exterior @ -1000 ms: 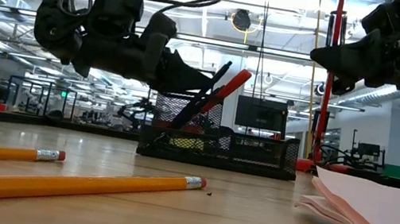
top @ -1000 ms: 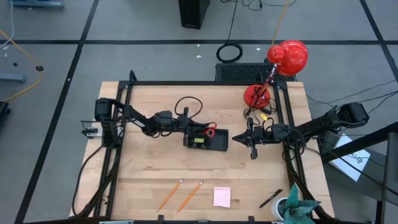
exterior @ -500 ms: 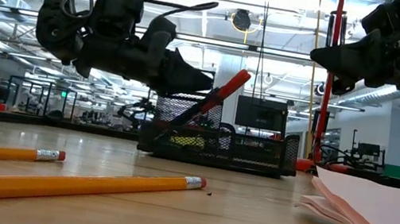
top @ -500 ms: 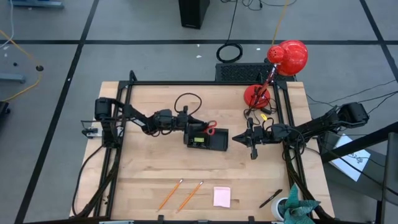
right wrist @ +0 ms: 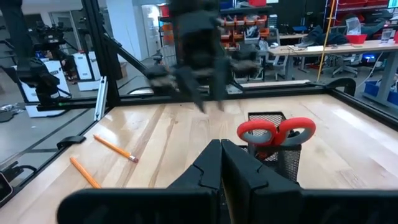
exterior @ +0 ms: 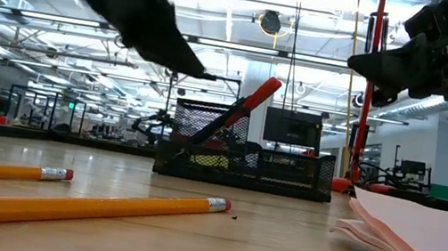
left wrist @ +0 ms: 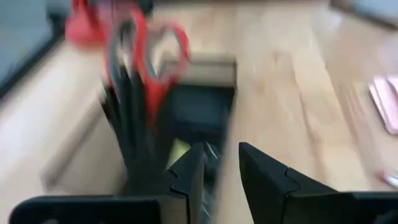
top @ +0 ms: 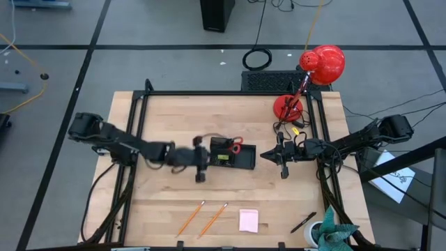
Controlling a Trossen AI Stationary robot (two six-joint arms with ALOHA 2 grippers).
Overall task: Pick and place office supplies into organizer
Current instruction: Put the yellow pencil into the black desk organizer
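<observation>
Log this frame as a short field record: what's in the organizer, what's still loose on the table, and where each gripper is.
organizer: mid-table, black mesh
in organizer: red-handled scissors, handles up, leaning in the taller section
loose on table: two pencils, pink sticky-note pad, dark pen, all near the front edge
left gripper: beside the organizer's left end, fingers apart, holding nothing
right gripper: right of the organizer, shut, empty
red desk lamp: far right corner

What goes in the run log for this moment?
left tool: empty, beside organizer | scissors: in organizer | right tool: shut, waiting | pencils: on table
</observation>
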